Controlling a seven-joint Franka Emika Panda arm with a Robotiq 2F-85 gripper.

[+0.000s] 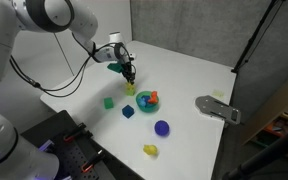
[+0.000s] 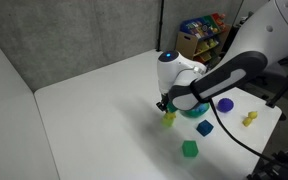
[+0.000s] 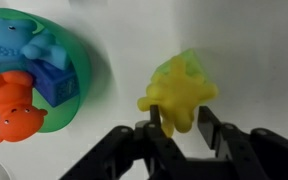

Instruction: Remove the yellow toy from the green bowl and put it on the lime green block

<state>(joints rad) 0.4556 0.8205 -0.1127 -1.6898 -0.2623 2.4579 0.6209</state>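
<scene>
mostly done | yellow toy (image 3: 179,92) out of green bowl (image 3: 81,60) | gripper (image 3: 180,128) opening, toy let go | toy on lime green block (image 2: 169,121) | left: move away

The arm (image 1: 46,12) has glossy white rounded links with grey joint bands. Black cables (image 1: 29,78) loop behind the wrist. The gripper (image 3: 184,125) is matte black, with angular fingers (image 3: 212,130).

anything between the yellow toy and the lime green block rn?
Nothing visible. The yellow toy rests right on the lime green block; the green bowl sits off to the side.
</scene>
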